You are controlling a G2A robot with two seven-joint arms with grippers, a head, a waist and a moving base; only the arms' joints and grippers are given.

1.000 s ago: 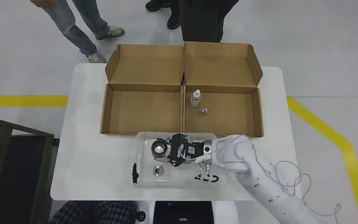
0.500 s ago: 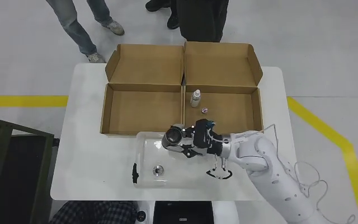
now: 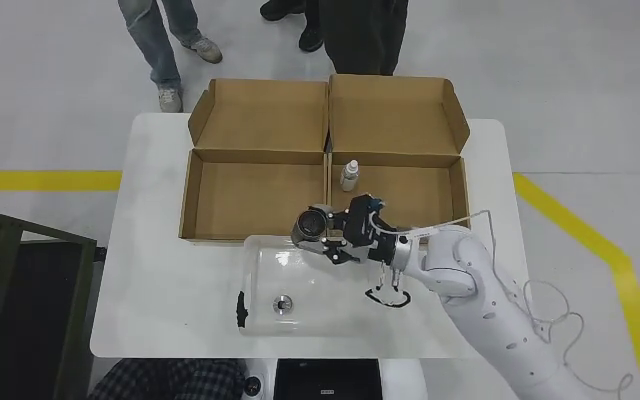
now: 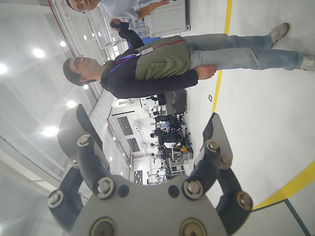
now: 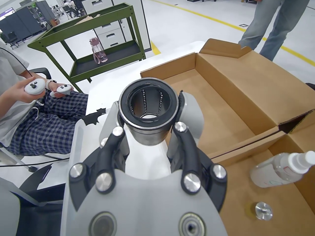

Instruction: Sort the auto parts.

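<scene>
My right gripper is shut on a steel cylindrical bearing, held above the far rim of the clear tray, just short of the two cardboard boxes. In the right wrist view the bearing stands hollow end up between the fingers, beside the near wall of the left box. The right box holds a white spray bottle and a small round metal piece. My left gripper is open, holds nothing and faces the room.
In the tray lies a round metal part. A black piece sits at the tray's left rim. The left box has a bare floor. People stand beyond the table's far edge.
The right gripper has lifted the bearing out of the tray and carried it toward the boxes. The black loop on the right arm has moved with it.
</scene>
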